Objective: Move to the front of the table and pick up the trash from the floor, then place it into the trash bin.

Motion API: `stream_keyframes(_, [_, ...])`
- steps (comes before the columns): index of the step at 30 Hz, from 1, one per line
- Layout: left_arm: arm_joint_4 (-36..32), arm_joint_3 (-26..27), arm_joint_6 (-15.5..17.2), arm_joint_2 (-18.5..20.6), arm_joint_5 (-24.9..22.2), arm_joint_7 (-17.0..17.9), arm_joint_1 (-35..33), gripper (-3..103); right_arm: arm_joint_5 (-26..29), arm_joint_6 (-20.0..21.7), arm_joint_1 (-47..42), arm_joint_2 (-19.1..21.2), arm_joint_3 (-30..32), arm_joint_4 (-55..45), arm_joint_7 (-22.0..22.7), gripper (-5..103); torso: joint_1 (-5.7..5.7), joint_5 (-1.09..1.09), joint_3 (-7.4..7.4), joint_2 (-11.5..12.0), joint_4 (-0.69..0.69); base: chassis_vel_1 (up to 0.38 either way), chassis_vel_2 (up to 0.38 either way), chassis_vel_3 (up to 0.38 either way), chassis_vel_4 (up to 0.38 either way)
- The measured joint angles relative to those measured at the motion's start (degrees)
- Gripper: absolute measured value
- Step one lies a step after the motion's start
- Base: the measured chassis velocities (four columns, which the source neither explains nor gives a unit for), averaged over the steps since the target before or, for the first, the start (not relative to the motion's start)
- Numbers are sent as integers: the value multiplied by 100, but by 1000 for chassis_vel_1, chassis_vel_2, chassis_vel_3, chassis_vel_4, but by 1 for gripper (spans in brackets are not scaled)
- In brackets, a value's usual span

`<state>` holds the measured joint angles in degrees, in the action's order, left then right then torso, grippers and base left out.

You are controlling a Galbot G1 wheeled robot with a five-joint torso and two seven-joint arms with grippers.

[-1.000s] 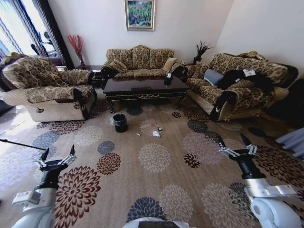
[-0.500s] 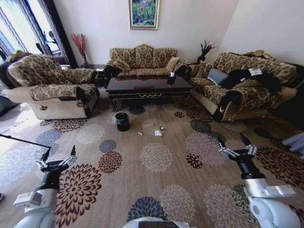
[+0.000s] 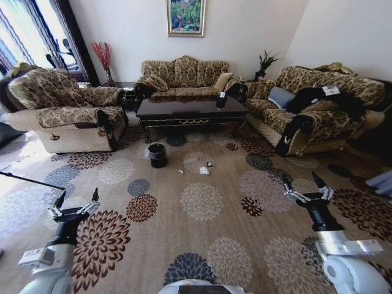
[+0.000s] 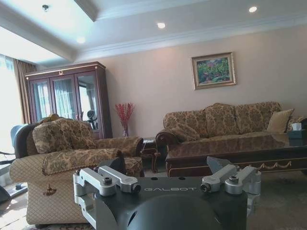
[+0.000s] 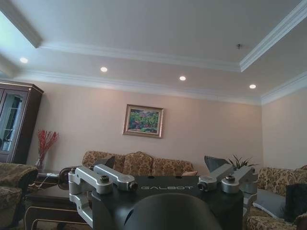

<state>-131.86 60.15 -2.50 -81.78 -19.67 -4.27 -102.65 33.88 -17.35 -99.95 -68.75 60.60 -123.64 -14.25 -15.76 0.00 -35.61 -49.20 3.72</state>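
The dark glossy table (image 3: 190, 109) stands at the far end of the patterned carpet floor (image 3: 202, 245), among the sofas. The small black trash bin (image 3: 157, 155) sits on the carpet before the table's left end. The trash lies to the bin's right: a crumpled white tissue (image 3: 203, 171), a small item with a dark bit (image 3: 209, 164) and a tiny white scrap (image 3: 180, 172). My left gripper (image 3: 76, 197) and right gripper (image 3: 301, 181) are both open and empty, held high over the near carpet, far from the trash. The left wrist view shows the table (image 4: 240, 152) beyond the open left gripper (image 4: 165, 164).
An armchair (image 3: 67, 113) stands to the left, a long sofa (image 3: 306, 110) with dark clothing on it to the right, and another sofa (image 3: 182, 76) behind the table. A thin dark rod (image 3: 27, 179) crosses the floor at the left. Open carpet lies between me and the trash.
The whole head view has shifted slightly, so the camera has moved a little. Both arms hold the same pose, grippers open. The trash and bin have not moved on the carpet.
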Motion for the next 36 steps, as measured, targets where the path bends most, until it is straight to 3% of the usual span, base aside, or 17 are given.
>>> stream_keyframes(19, [-260, 126, 16, 26, -2, -86, -70, 100, -34, -32, -72, 19, 88, -90, -10, 100, 203, 0, 279, 481, 0, 0, 0, 0, 0])
stream_keyframes(24, [-464, 224, 86, 36, -37, -86, -98, 100, 56, 156, -152, 21, 224, -338, 32, 100, 252, 0, 338, 591, 0, 0, 0, 0, 0])
stream_keyframes(32, [-866, 404, 587, 52, -113, -69, -128, 100, 131, 800, -279, 26, 573, -796, 142, 100, 354, 0, 470, 823, 0, 0, 0, 0, 0])
stream_keyframes(36, [-817, 406, 695, 49, 13, -74, -129, 100, -12, 896, -313, -6, 584, -808, 109, 100, 386, 0, 521, 907, 0, 0, 0, 0, 0])
